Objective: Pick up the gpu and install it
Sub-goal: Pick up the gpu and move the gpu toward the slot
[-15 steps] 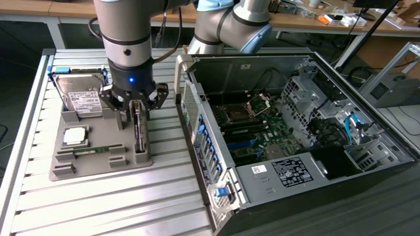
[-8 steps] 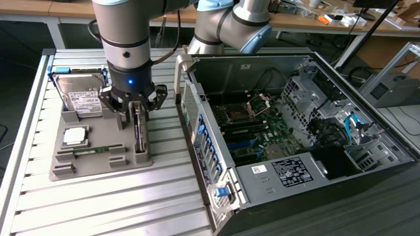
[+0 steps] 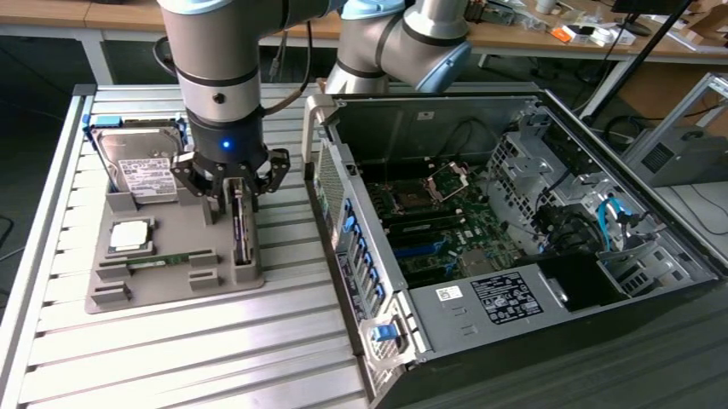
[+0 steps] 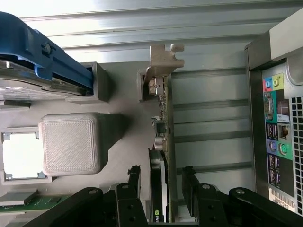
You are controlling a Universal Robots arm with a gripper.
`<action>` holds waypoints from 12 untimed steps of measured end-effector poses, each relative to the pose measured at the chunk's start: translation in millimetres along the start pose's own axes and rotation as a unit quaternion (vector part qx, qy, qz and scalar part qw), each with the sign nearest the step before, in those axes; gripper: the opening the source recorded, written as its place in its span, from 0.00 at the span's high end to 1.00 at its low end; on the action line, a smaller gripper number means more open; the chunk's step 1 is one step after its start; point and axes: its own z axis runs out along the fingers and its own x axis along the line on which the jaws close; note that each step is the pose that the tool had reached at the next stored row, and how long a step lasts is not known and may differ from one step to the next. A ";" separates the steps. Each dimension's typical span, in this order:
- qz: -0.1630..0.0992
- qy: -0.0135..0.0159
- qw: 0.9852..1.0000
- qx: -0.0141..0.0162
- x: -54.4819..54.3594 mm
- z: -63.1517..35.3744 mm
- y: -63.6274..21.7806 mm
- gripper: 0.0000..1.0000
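Slatted metal counter (image 3: 170, 349) here, with a messy workbench in the background. A grey printed tray (image 3: 170, 294) sits on the counter and holds the spare parts. There's a hard drive (image 3: 142, 166) at the far end, a processor chip (image 3: 131, 234) and a green memory stick (image 3: 170, 257).

The gpu (image 3: 240, 234) stands on edge in its slot along the tray's side nearest the open computer case (image 3: 512, 230), which is on the exterior view's right.

The pincer (image 3: 234, 200) is right down over the card. In the wrist view the pincer (image 4: 161, 170) is released: one black finger is on each side of the gpu (image 4: 163, 123) with a sliver of gap, so it's not squeezing. The card's silver bracket (image 4: 163, 59) is at the end away from the fingers.
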 end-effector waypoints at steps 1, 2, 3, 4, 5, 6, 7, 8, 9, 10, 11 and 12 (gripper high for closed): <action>0.000 0.000 1.000 0.000 0.0 0.0 0.0 0.52; 0.000 0.000 1.000 0.000 0.0 0.0 0.0 0.52; 0.000 0.000 1.000 0.000 0.0 0.5 0.0 0.52; 0.000 0.000 1.000 0.000 0.0 1.4 0.0 0.52; 0.000 0.000 1.000 0.000 0.0 2.3 -0.1 0.52; 0.000 0.000 1.000 0.000 0.1 3.0 -0.1 0.52; 0.000 0.000 1.000 0.000 0.1 3.8 -0.2 0.52; 0.000 0.000 1.000 0.000 0.1 3.8 -0.2 0.52; 0.000 0.000 1.000 0.000 0.1 3.8 -0.2 0.52; 0.000 0.000 1.000 0.000 0.1 3.8 -0.2 0.52; 0.000 0.000 1.000 0.000 0.1 3.8 -0.2 0.52; 0.000 0.000 1.000 0.000 0.1 3.9 -0.2 0.52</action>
